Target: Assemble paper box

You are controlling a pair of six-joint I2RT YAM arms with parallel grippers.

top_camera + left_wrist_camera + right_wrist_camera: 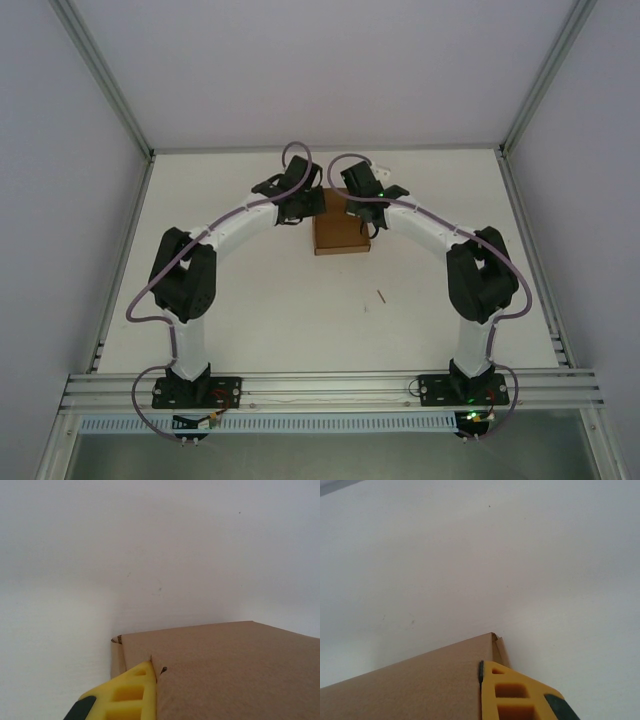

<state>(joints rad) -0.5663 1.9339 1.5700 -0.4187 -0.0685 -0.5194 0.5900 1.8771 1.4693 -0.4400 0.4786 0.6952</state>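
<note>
The paper box (338,236) is a small brown cardboard box lying at the far middle of the table. My left gripper (298,207) is at its far left corner and my right gripper (366,205) at its far right corner. In the left wrist view a yellow finger (131,692) presses against a cardboard panel (235,670) at a slit, and the other finger is hidden behind the panel. In the right wrist view a yellow finger (517,695) with its black pad lies flat against the box's side (420,685), with its partner hidden. Both grippers are shut on cardboard walls of the box.
A small dark sliver (382,295) lies on the white table (250,320) in front of the box. Aluminium rails (330,385) run along the near edge, with frame posts and white walls on the other sides.
</note>
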